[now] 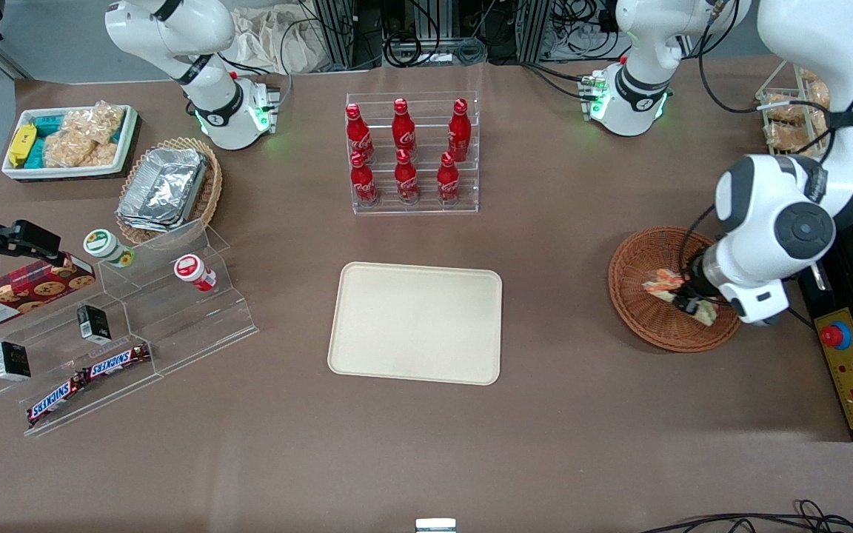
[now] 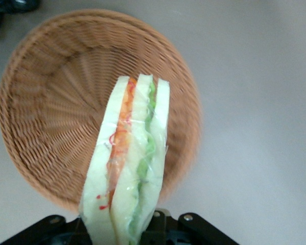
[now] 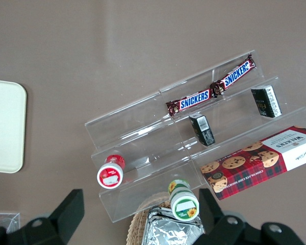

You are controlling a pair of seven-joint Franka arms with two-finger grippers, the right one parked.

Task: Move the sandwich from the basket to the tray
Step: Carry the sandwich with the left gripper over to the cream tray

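Front view, read from the parked arm's end of the worktop toward the working arm's. The tray (image 1: 415, 323), cream and rectangular with rounded corners, lies flat near the middle of the worktop, its long axis parallel to the worktop's near edge; nothing rests on it. Well apart from it, toward the working arm's end, sits the round reddish-brown wicker basket (image 1: 645, 296). The gripper (image 1: 687, 295) hangs over the basket's interior, clenched on the sandwich (image 1: 665, 282), whose orange filling shows just beside the fingers, on the side toward the tray.

Wrist view. The sandwich (image 2: 130, 168) is a wrapped triangular wedge: white bread with an orange-and-red layer and a green layer. Its long axis runs straight out from the gripper (image 2: 125, 232), broad end seated between the fingers, narrower end pointing away over the basket (image 2: 46, 102). The layers stand on edge, so the cut face looks toward the wrist camera. The wedge appears lifted off the weave, though a light contact at its tip cannot be ruled out.

Governing relation: the tray lies sideways from the gripper along the worktop's length, toward the parked arm's end. The likely transfer is therefore a lift above the basket rim, then a lateral carry to the tray, keeping the grip shut throughout.
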